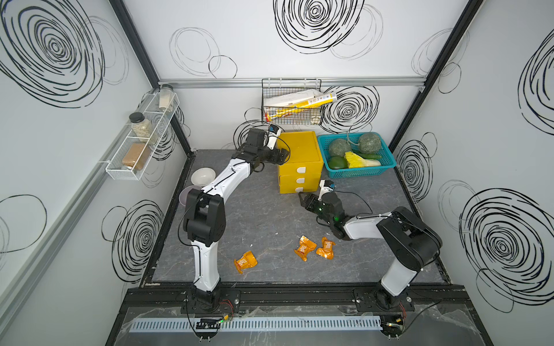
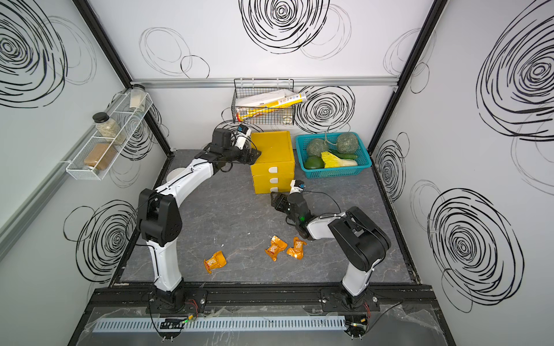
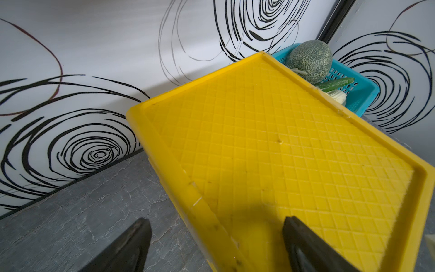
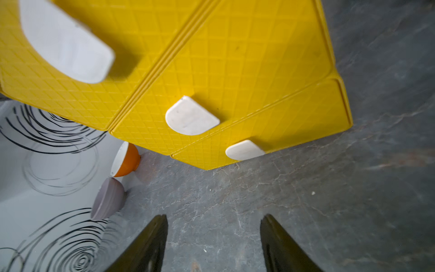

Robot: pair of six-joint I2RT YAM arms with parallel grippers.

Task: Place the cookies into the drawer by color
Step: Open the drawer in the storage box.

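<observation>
Fingers [image 4: 150, 245] of the right gripper [image 4: 214, 215] stand partly apart with nothing between them; only bare grey stone-patterned table [image 4: 353, 212] shows in the gap. They sit low, just in front of the drawer [image 1: 299, 155] and not touching it. The drawer is a boxy bright-yellow plastic cabinet with a quilted diamond texture. It has three stacked fronts, all pushed in flush, each with a small rounded white tab handle [image 4: 190, 116]. It stands at the back of the table, just beside a teal basket [image 1: 356, 173] of green vegetables. The left gripper [image 3: 216, 219] is spread wide and holds nothing. It straddles the cabinet's top side edge, one finger over the rimmed top and one over the table; whether either touches cannot be told. Well apart from the cabinet, near the front of the table, two crinkly orange cookies [image 1: 305, 247] with white labels lie side by side. A third cookie [image 1: 245, 262] lies alone farther toward the left arm.
</observation>
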